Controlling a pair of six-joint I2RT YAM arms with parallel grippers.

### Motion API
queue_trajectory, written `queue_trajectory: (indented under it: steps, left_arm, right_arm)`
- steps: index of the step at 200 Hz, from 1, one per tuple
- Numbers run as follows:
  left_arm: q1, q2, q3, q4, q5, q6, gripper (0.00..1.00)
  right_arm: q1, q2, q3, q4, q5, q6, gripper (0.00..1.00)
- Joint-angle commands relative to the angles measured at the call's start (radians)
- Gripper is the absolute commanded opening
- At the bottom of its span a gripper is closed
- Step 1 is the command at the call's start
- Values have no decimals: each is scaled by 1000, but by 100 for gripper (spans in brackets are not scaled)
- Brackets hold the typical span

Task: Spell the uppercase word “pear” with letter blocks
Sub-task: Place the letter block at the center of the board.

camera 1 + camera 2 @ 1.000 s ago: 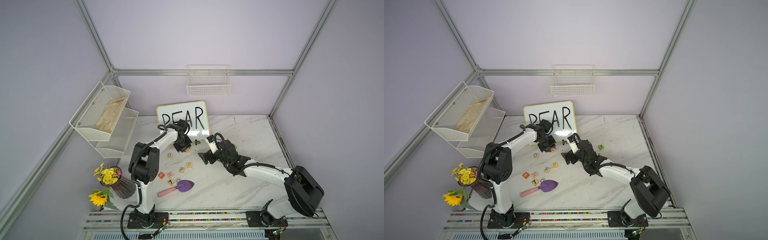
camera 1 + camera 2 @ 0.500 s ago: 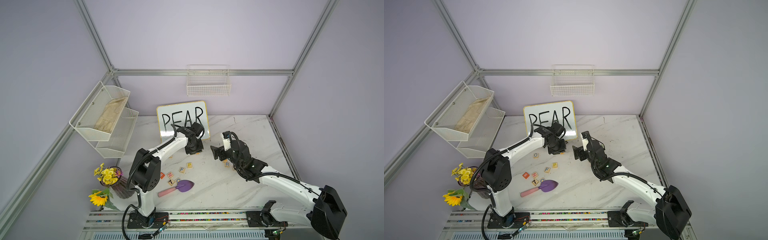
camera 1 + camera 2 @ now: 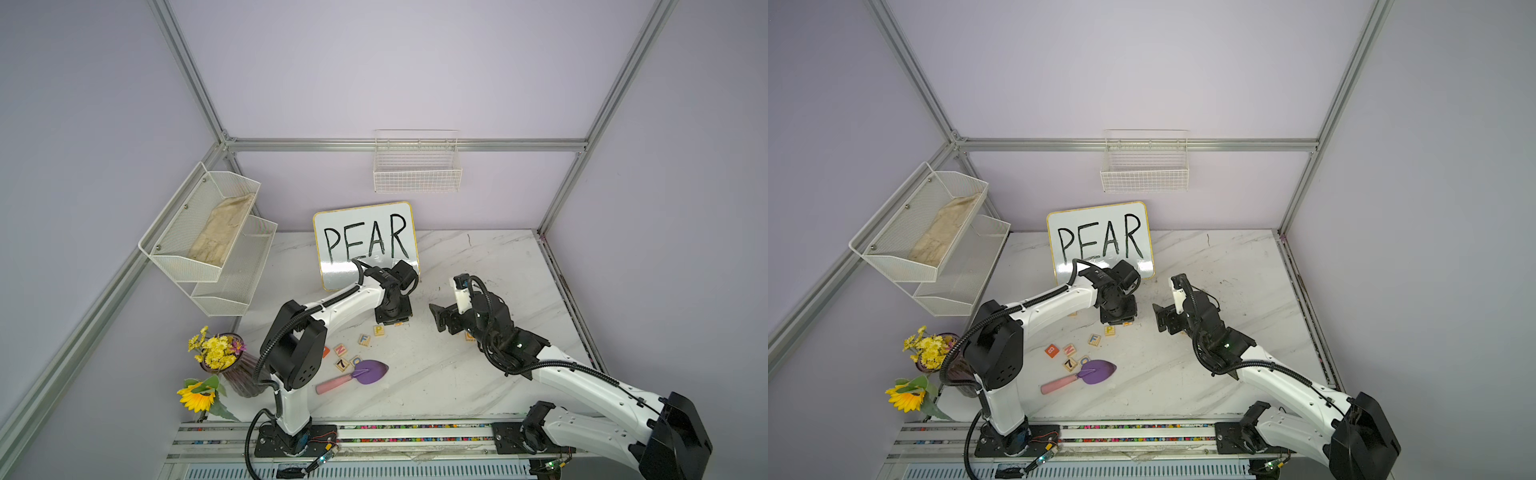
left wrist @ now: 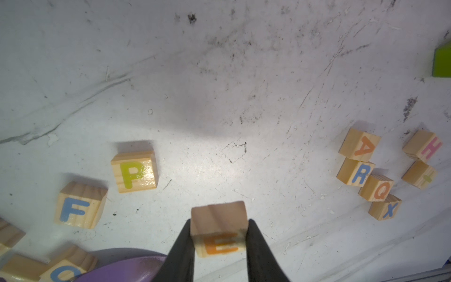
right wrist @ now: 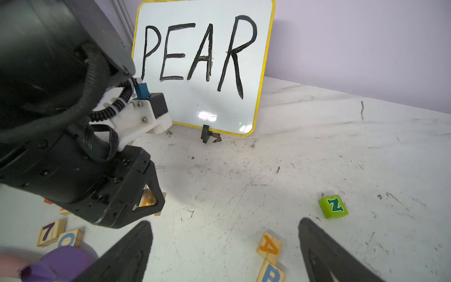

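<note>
**Status.** The left gripper (image 4: 219, 222) is clamped on the pale wooden cube with the orange E (image 4: 220, 244), one finger on each side face. The right gripper (image 5: 224, 221) stands spread wide and holds nothing.

**Change over the last second.** The left arm has carried the E cube away from the foot of the yellow-framed whiteboard lettered PEAR (image 3: 365, 245), out over the marble-patterned worktop (image 3: 436, 374). It now sits near the wooden cube with the yellow P (image 4: 134, 171), on the side toward the right arm. The left grip has stayed closed throughout. The right arm has drawn back and shifted slightly toward its own side, clearing the middle. The wooden cube with the orange A (image 5: 269, 245) and the wooden cube with the blue R (image 5: 271, 273) now show between its open fingers.

**Meaning for the task.**
- P lies flat and free, so it probably serves as the first letter.
- E is close to its slot but not released. Whether its underside touches the worktop cannot be told from these views.
- A and R lie touching each other, well apart from P, beside the unwanted Q cube (image 4: 377, 189) and X cube (image 4: 385, 207).

Two letters therefore remain to be fetched, and the right gripper appears positioned to start on them.
</note>
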Motion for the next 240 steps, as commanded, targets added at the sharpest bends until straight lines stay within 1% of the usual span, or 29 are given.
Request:
queue_trajectory:
  steps: [1,40,100,144,240]
  left_arm:
    - [3,-7,-46,14,-26,-19,31]
    - [2,17,-102,96,-15,-70,31]
    - [2,46,-113,97,-44,-75,31]
    - [2,79,-101,96,-59,-77,31]
    - [12,109,-62,65,-89,-39,31]
  right_arm:
    - [-1,-13,-7,-16,-11,15,95]
    - [-1,-14,-12,-17,-17,18,95]
    - [-1,10,-5,-23,-1,14,95]
    - [-1,29,-4,-22,24,-2,95]
    - [-1,68,5,-13,19,-20,95]
